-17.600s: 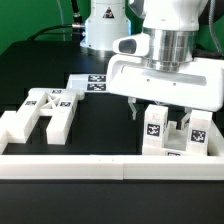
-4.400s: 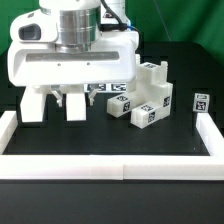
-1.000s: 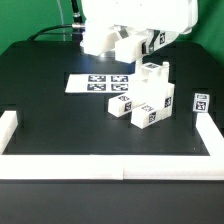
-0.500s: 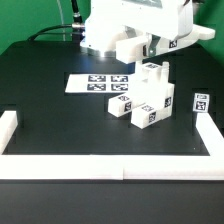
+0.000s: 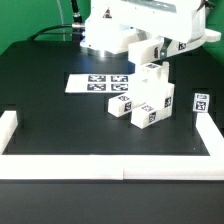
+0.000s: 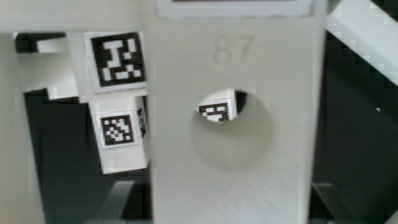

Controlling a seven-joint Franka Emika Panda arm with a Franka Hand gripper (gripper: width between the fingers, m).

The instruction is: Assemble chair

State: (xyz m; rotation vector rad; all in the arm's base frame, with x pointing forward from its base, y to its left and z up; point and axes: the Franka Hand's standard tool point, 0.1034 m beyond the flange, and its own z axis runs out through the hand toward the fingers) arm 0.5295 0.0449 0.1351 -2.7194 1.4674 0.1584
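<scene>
Because the fingers (image 5: 160,48) are pinched nearly closed on a white chair piece (image 5: 143,48) hanging above the clustered chair parts (image 5: 143,98), which stand on the desk (image 5: 60,120) just beside the marker board (image 5: 92,83), a tilted descent could jam it or topple them.

Bright, even light casts only faint shadows on the black table (image 5: 40,100) below the gripper (image 5: 158,50), while the chair piece (image 6: 231,150) held in it looks soft and washed-out (its tags (image 6: 118,58) too blurred to read).
</scene>
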